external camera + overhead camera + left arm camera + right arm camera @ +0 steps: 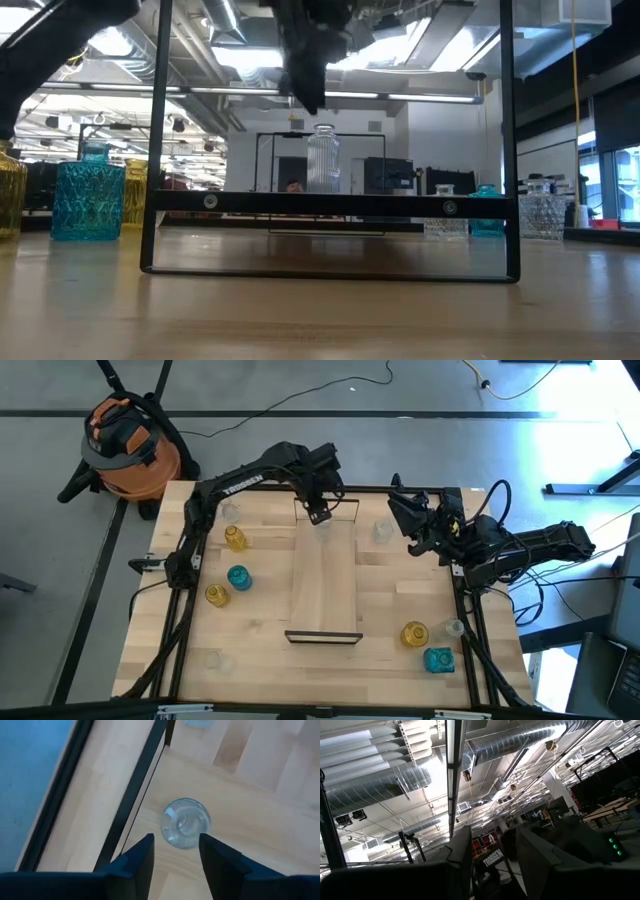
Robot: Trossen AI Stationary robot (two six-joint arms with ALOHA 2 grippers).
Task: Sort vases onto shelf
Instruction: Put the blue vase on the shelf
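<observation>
High view: left pincer (318,514) over the far end of the shelf (325,585), a clear vase (325,522) right under it, hard to make out there. Right pincer (415,525) parked off the shelf's right side near another clear vase (382,531). Rest of the vases out on the table (260,660): amber (235,539), teal (238,577), amber (217,596) on the left, amber (415,633) and teal (438,659) near right. Shelf otherwise bare, so most of the sort looks undone

Low view: clear ribbed vase (322,158) upright on the shelf board (330,203), left pincer just above its neck, looks clear of the glass but close

Left wrist view: left pincer (176,854) fingers (142,860) parted, nothing between them, clear vase (186,823) standing free just beyond the tips, near the dark wire frame (137,790) at the shelf end. Released

Right wrist view: right pincer (487,852) tilted up at the ceiling, fingers apart with nothing between them, idle

Risks, my call: vase is tall, narrow, light; if the arm pulls away sideways instead of straight up, a fingertip could clip the rim and tip it. It sits close to the end frame, so a knock could send it against the wire or off the board. Glass may roll or chip
</observation>
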